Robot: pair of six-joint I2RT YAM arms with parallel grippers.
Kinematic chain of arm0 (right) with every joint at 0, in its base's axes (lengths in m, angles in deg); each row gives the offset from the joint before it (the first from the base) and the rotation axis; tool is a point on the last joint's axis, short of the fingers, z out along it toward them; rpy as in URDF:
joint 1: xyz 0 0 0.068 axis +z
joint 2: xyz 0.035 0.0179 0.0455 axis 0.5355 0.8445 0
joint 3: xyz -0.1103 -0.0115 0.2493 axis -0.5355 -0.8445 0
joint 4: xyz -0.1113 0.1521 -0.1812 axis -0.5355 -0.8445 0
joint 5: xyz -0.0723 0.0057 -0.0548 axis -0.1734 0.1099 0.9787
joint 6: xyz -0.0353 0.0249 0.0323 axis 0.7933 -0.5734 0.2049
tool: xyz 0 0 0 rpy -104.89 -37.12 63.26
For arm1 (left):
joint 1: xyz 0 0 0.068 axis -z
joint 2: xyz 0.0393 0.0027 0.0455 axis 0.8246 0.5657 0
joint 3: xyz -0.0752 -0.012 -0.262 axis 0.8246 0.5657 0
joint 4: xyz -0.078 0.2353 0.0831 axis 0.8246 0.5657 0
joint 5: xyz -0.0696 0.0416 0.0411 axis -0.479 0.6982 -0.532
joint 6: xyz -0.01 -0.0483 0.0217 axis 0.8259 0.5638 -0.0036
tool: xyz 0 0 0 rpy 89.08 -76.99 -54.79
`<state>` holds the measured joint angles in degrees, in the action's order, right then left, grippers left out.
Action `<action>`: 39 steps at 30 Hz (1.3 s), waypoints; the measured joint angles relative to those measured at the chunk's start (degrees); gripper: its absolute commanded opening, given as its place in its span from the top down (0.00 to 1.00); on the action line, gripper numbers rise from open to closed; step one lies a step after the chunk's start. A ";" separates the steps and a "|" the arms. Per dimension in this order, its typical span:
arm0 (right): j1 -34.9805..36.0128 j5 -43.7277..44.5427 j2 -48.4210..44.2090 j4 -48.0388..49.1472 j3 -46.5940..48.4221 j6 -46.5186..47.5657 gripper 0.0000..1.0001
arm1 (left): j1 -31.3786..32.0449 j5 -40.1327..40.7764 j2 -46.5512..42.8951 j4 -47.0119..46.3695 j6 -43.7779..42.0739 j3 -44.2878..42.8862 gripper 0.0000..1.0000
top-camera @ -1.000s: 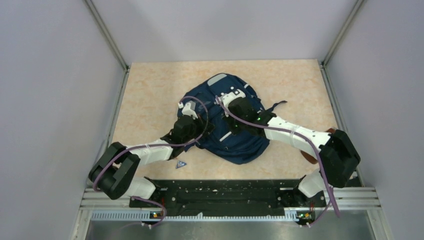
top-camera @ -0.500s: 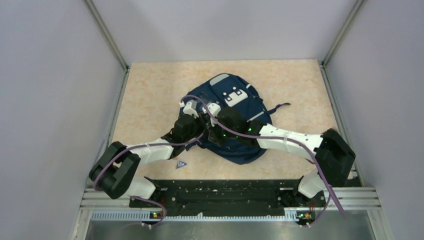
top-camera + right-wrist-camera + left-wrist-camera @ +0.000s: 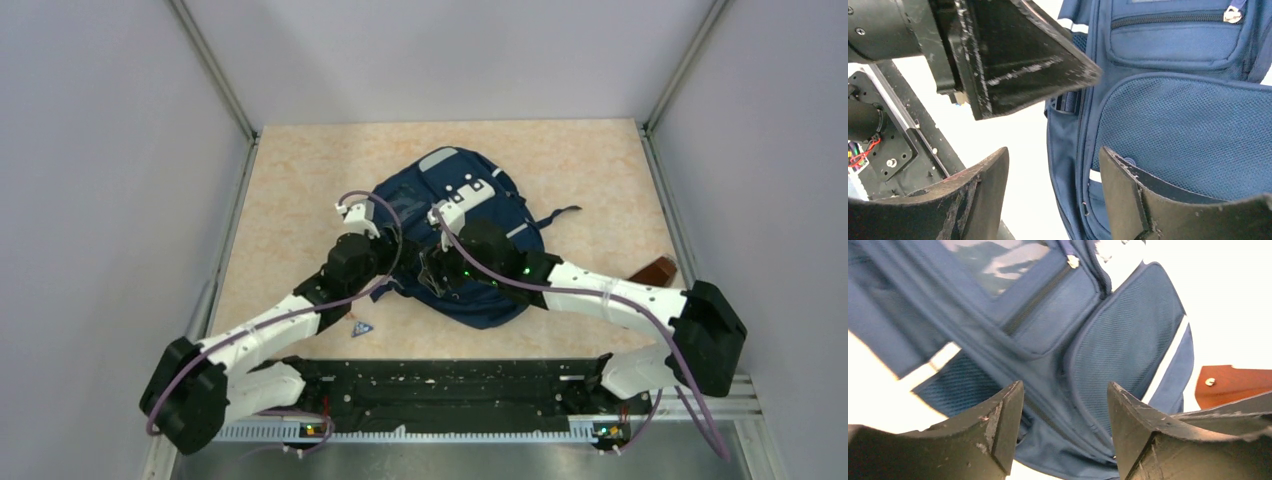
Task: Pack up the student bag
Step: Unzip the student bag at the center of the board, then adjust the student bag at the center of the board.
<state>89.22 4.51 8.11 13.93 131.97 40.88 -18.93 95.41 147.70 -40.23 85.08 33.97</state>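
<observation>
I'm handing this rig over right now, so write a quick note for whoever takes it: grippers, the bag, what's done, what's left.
Left gripper: open, empty, over the student bag.
Right gripper: open, empty, at the bag's edge.
The bag lies flat mid-table, with its front pocket zip shut.
Done: nothing visibly packed.
Left: open the bag and load it. A brown item lies at the table's right side.
</observation>
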 measured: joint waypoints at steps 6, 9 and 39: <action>0.02 -3.10 -1.66 2.80 -1.88 2.45 0.33 | -3.13 4.50 -11.02 9.62 -2.64 4.44 0.26; 0.17 -4.22 -1.27 5.09 -3.50 3.34 0.33 | -8.20 2.75 -15.21 13.35 -2.78 7.67 0.26; -21.00 19.58 -23.58 -17.73 -21.81 -31.21 0.19 | -23.08 -15.34 16.39 12.24 -15.91 -21.79 0.25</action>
<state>68.21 24.09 -15.47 -3.80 110.15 9.66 -42.01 80.06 164.09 -27.99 69.17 12.17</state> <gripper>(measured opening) 0.773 0.753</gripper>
